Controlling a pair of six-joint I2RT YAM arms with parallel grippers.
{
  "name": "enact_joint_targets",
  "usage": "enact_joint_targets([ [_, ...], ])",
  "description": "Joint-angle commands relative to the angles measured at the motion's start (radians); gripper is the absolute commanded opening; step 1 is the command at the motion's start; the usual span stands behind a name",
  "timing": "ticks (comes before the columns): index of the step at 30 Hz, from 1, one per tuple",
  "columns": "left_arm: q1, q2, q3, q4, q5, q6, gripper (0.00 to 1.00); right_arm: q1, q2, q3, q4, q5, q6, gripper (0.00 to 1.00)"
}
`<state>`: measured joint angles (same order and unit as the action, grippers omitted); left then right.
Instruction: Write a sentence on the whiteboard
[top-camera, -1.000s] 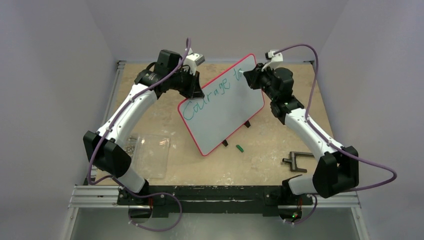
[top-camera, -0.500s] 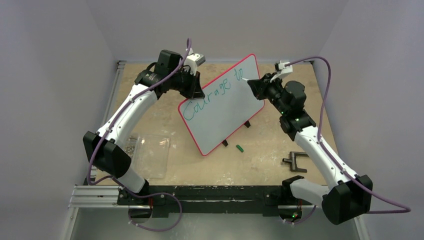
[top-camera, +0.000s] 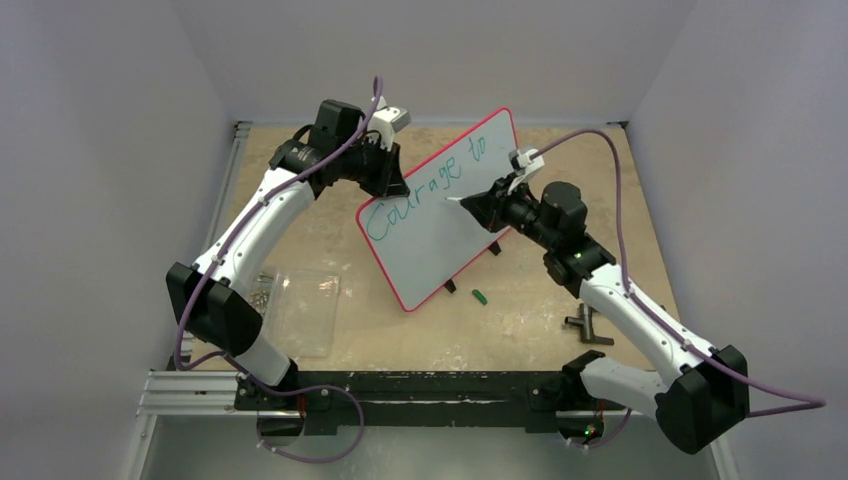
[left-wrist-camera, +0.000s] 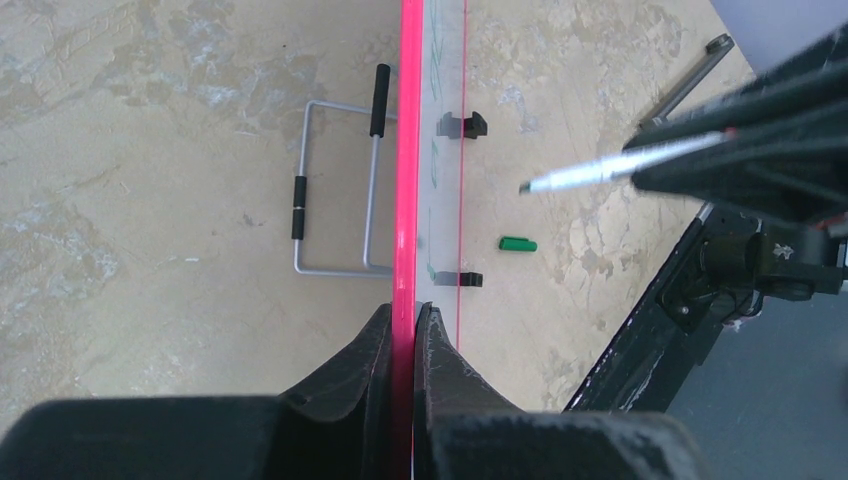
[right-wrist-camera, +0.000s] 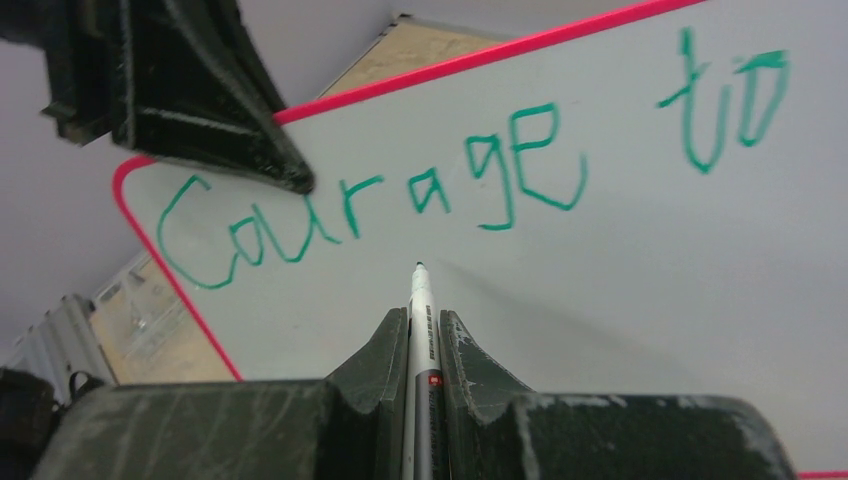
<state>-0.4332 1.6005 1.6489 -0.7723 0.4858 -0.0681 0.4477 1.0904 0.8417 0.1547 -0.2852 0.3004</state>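
The whiteboard (top-camera: 440, 235), white with a red-pink rim, stands tilted on the table. The sentence (top-camera: 425, 190) on it reads "Courage to" in teal-green, one line; it also shows in the right wrist view (right-wrist-camera: 430, 195). My left gripper (top-camera: 392, 182) is shut on the board's upper left rim (left-wrist-camera: 408, 150), a finger on each side (left-wrist-camera: 410, 325). My right gripper (top-camera: 480, 205) is shut on a white marker (right-wrist-camera: 418, 300). The marker's tip points at bare board (right-wrist-camera: 620, 300) below "rage". In the left wrist view the marker (left-wrist-camera: 620, 165) stops a little short of the board.
A green marker cap (top-camera: 479, 296) lies on the table in front of the board. A clear plastic sheet (top-camera: 302, 310) and small screws (top-camera: 262, 292) lie near left. A dark metal tool (top-camera: 585, 325) lies near right. A wire stand (left-wrist-camera: 335, 190) lies behind the board.
The "o" of "to" was finished. My right gripper then moved the marker from the board's top right end down and left, to below the first line. The left arm has not moved.
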Motion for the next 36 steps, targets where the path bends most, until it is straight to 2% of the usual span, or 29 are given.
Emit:
enact_joint_targets([
  [1,0.007,-0.008,0.007,-0.027,-0.160,0.039,0.00,0.086,-0.032,-0.033,0.034,0.009,-0.038,0.00],
  [9,0.007,0.014,0.018,-0.049,-0.192,0.009,0.00,0.152,-0.073,-0.151,0.136,-0.066,-0.080,0.00],
  [17,0.008,-0.003,-0.042,-0.054,-0.256,0.000,0.00,0.205,-0.082,-0.204,0.229,-0.146,-0.118,0.00],
  [27,0.007,-0.003,-0.097,-0.029,-0.284,0.043,0.00,0.293,0.026,-0.145,0.288,-0.117,-0.158,0.00],
  [36,0.008,-0.016,-0.098,-0.030,-0.312,0.051,0.00,0.321,0.102,-0.113,0.336,-0.019,-0.146,0.00],
])
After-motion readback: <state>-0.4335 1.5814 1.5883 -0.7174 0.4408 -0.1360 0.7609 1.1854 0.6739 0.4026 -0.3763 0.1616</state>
